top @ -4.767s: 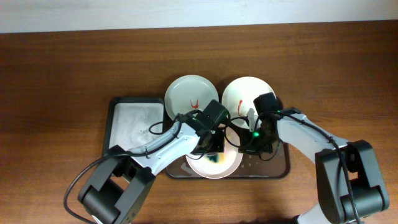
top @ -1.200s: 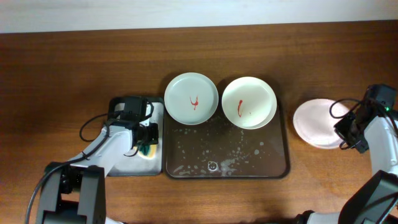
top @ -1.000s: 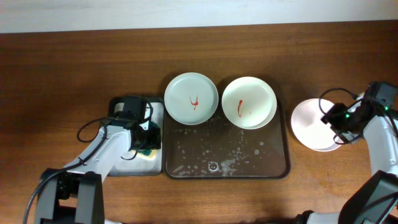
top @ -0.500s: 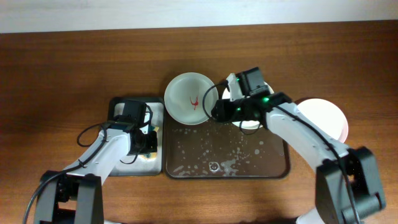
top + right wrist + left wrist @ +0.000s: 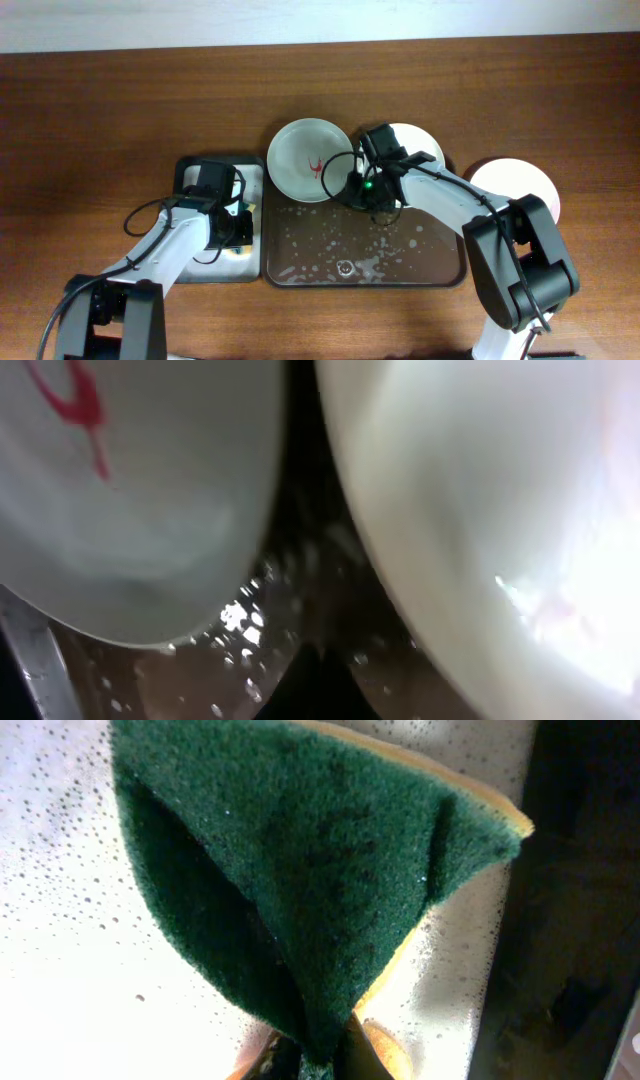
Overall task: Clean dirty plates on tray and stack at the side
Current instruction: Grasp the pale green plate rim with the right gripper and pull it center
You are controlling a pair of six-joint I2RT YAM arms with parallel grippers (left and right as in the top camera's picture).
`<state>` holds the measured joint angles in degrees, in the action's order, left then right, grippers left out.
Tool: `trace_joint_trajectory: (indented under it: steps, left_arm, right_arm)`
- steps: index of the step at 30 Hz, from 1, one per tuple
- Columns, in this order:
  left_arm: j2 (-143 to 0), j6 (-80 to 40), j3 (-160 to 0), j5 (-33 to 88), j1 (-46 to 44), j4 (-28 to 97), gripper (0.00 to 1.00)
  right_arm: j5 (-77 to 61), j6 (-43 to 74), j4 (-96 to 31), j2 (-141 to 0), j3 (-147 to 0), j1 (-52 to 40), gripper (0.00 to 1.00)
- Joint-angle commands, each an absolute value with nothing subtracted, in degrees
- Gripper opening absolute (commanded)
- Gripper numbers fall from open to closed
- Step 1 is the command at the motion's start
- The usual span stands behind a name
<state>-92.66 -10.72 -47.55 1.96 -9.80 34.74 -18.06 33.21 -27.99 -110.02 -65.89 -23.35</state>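
Observation:
The pale green plate (image 5: 300, 158) with a red smear rests on the back rim of the dark tray (image 5: 420, 262). The white plate (image 5: 428, 168) beside it is partly hidden by my right arm. A third white plate (image 5: 520, 192) lies on the table to the right, with no smear showing. My right gripper (image 5: 358, 192) is shut and empty, low over the wet tray (image 5: 300, 600) between the green plate (image 5: 130, 500) and the white plate (image 5: 480, 520). My left gripper (image 5: 237, 228) is shut on a green and yellow sponge (image 5: 320, 870).
The smaller white-bottomed tray (image 5: 195, 178) sits left of the dark tray, and the sponge hangs over its wet floor (image 5: 70, 990). Suds dot the dark tray's floor. Bare wooden table lies all around.
My right arm set a white plate down on the table at the right, then came back between the two plates on the tray. My left arm took the sponge to the small tray.

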Motion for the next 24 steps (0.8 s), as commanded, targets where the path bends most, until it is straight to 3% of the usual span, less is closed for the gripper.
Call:
trace_joint_trajectory:
  steps: [1,5,9,11,13,16,24]
  left_arm:
    - [-92.7,-11.3,-45.9,2.6,-10.0,34.8,0.00]
    - [-92.7,-11.3,-45.9,2.6,-10.0,34.7,0.00]
    - [-92.7,-11.3,-45.9,2.6,-10.0,34.6,0.00]
    - [-92.7,-11.3,-45.9,2.6,-10.0,34.6,0.00]
    - [-92.7,-11.3,-45.9,2.6,-10.0,34.6,0.00]
    - [-92.7,-11.3,-45.9,2.6,-10.0,34.6,0.00]
    - [-92.7,-11.3,-45.9,2.6,-10.0,34.5,0.00]
  right_arm:
    - [-18.8,33.3,-26.8,-108.0,-67.1,-23.7,0.17]
    - [-18.8,33.3,-20.2,-106.8,-68.1,-23.6,0.40]
    - [-15.6,33.5,-19.4,-109.0,-68.1,-23.7,0.39]
    - [-15.8,33.6,-19.5,-110.9,-68.1,-23.8,0.34]
    - [-16.3,33.5,-20.1,-111.2,-68.1,-23.8,0.18]
    - [-16.5,33.5,-22.9,-111.2,-68.1,-23.8,0.08]
    - [-30.0,33.3,-47.1,-108.0,-68.1,-23.8,0.04]
